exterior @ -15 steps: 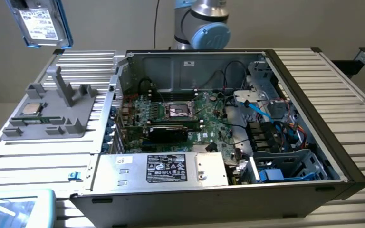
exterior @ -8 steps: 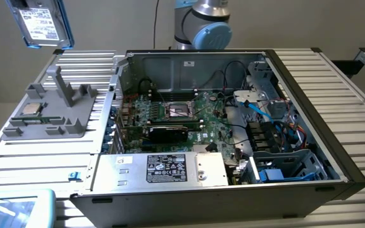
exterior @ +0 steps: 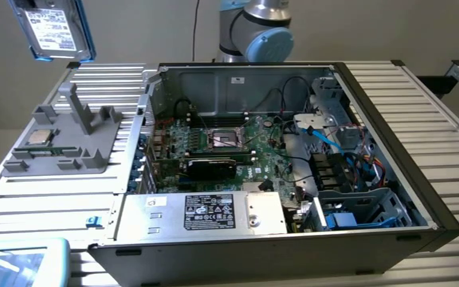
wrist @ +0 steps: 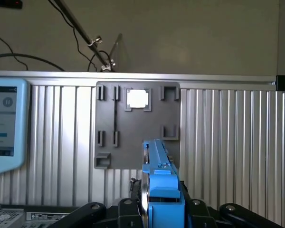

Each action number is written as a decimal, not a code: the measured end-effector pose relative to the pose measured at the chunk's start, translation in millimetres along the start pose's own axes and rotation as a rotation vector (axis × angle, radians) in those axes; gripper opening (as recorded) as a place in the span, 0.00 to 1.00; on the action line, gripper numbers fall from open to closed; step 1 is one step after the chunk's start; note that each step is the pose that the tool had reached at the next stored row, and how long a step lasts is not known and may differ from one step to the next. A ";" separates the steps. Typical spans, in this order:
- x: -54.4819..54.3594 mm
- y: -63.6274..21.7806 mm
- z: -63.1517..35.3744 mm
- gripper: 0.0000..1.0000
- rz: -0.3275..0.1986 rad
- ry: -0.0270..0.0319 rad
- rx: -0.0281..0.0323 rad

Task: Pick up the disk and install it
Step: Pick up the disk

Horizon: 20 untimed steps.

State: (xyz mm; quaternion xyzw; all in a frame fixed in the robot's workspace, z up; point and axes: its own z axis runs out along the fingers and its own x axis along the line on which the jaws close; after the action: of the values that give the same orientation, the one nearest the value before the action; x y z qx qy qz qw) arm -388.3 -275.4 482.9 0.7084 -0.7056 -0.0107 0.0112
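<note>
The disk (exterior: 52, 30) hangs in the air above the grey holder (exterior: 50, 162) at the exterior view's left. The open computer case (exterior: 213, 78) lies on the ribbed table (exterior: 38, 203), beside the holder.

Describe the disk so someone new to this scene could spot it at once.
Start at the open computer case on the slatted table, then look to the exterior view's left, above the grey fixture. The disk hangs there in the air: silver-grey, white label, blue rails, unlike the small square chip lying on the fixture.

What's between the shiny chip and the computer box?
In the exterior view, the grey holder's upright posts stand between the chip and the computer box.
</note>
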 end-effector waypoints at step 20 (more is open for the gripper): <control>37.6 -54.4 -15.8 0.37 0.000 0.0000 -0.0009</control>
State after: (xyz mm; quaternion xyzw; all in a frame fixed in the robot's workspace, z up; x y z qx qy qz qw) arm -333.3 -312.8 497.1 0.7084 -0.7056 -0.0110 0.0115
